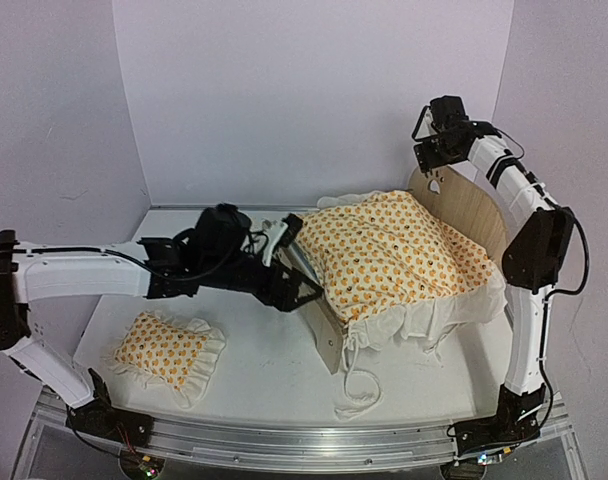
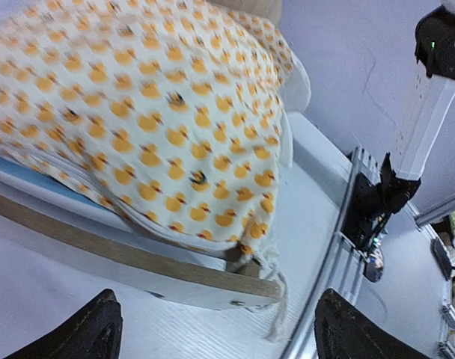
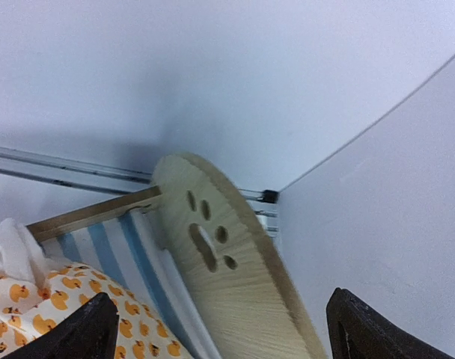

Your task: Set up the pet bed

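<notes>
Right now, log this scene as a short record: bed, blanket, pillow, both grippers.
pet bed: diagonal on the table, headboard back right, footboard near left
blanket: duck print, draped over the bed, ruffle spilling over the near side
pillow: flat on the table, front left, apart from the bed
left gripper: open, empty, beside the bed's footboard
right gripper: open, empty, over the headboard

Duck-print ruffled blanket (image 1: 394, 255) bunched right of centre, white tie (image 1: 356, 380) trailing onto white table (image 1: 264, 375). Matching ruffled pillow (image 1: 166, 347) flat near left edge, well apart.
</notes>
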Action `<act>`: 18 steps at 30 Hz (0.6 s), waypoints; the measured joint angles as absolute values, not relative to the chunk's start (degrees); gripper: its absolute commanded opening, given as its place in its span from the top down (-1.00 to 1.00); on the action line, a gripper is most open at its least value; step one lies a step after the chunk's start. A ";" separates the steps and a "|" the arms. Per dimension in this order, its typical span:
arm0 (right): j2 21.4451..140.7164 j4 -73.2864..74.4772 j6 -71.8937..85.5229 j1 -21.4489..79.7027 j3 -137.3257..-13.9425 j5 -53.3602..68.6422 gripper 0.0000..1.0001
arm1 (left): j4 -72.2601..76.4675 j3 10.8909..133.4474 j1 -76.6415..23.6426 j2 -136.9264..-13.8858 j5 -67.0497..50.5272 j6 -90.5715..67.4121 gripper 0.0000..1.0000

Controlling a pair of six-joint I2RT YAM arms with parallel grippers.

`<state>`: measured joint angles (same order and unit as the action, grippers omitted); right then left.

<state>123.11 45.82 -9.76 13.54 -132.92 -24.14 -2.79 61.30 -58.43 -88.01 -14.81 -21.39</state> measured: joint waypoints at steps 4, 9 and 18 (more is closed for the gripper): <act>119.17 46.15 -12.12 14.61 -132.90 -35.83 -0.97 | -5.32 62.54 -49.23 -80.29 -12.10 -15.11 -0.89; 106.83 47.09 -10.68 19.11 -126.28 -34.13 -0.96 | -7.64 69.89 -34.83 -82.54 -9.04 -13.89 -0.81; 104.47 47.00 -2.74 47.66 -120.25 -16.23 -0.83 | -9.58 79.20 -27.03 -93.23 -10.61 -15.42 -0.80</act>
